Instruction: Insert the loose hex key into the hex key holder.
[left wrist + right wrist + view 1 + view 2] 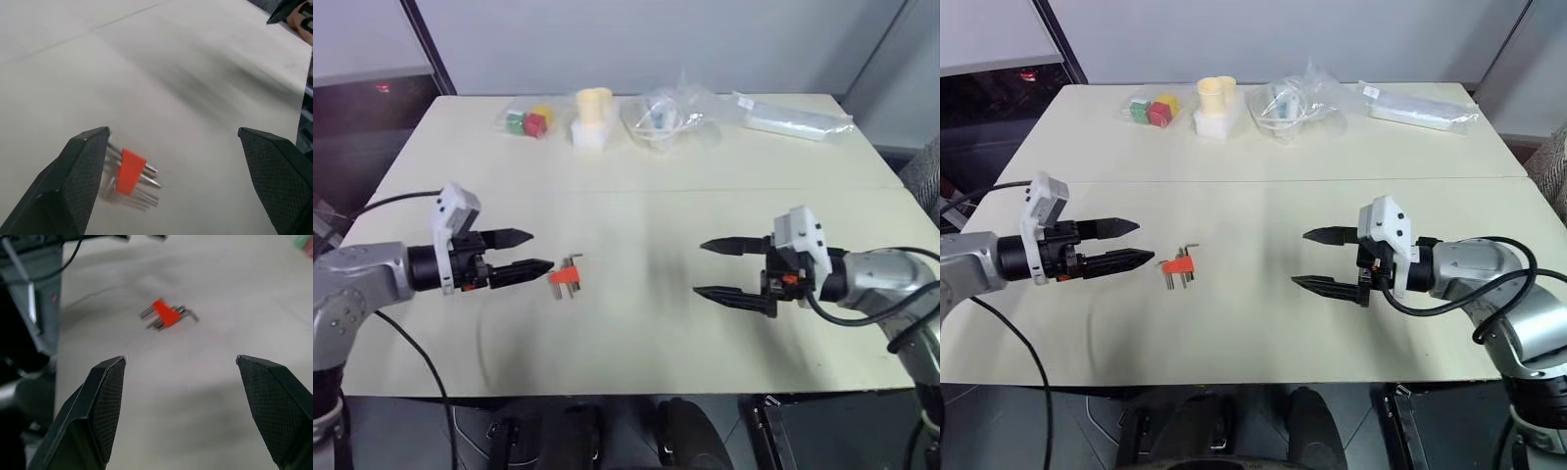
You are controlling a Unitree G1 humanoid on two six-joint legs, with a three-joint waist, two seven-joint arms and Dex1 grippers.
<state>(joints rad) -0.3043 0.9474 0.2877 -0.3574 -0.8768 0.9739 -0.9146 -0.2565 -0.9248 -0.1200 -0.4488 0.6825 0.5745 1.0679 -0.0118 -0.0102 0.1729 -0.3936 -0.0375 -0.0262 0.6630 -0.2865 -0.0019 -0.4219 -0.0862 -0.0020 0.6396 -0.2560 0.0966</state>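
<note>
Here the hex key holder [1176, 265] lay on the worktop [1263, 196], just beyond the left tool [1126, 244] (fingers apart, empty). Right tool [1320, 259] also gaped, well apart. Loose hex key not distinguishable; locating it should precede any grasp.

Left claw [1144, 243] and right claw [1299, 258] both agape and empty, tips toward each other.

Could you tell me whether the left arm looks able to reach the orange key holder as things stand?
Probably yes: the key holder lies on bare table just beyond the open left end effector, with nothing between them.
</note>
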